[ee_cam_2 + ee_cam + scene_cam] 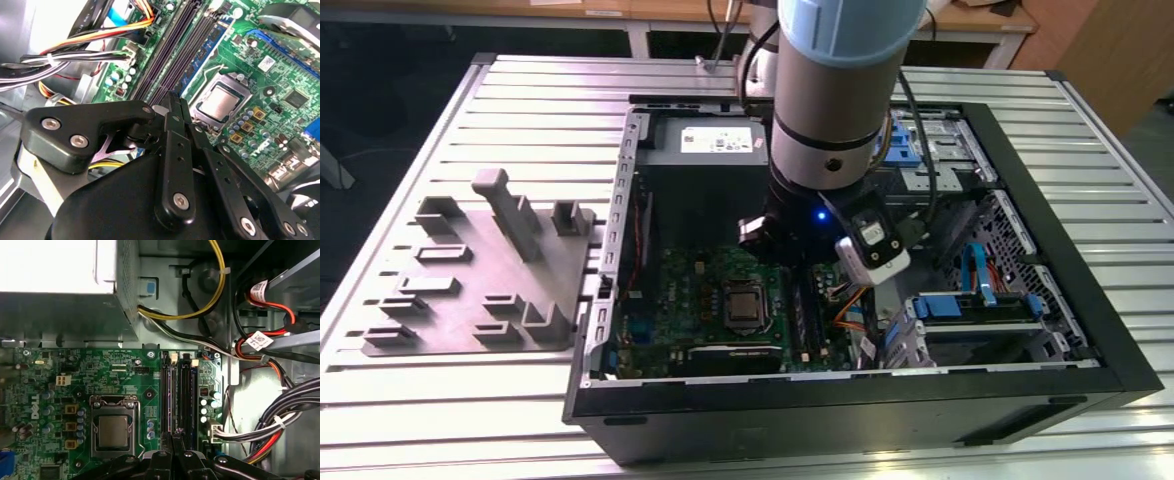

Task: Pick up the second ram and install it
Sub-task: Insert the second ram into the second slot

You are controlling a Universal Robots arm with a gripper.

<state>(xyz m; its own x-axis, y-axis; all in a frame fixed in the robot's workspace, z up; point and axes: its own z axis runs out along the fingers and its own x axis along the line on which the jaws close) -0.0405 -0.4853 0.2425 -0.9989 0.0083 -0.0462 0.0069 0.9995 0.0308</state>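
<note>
Gripping the ram (pixel 173 95) edge-on between narrowly closed fingers (pixel 175 150), the gripper (pixel 175 101) is positioned just above the black slots (pixel 185 390) of the green board (pixel 125 370), inside the open case (pixel 854 415).

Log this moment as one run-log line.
gripper: shut on second ram | position: over memory slots of motherboard | ram: not yet seated

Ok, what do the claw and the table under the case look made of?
Claw: matte black links, maybe plastic or coated metal, joined by bright metal-looking screws. Table: pale grey ribbed slats with a dull sheen, probably aluminium.
</note>
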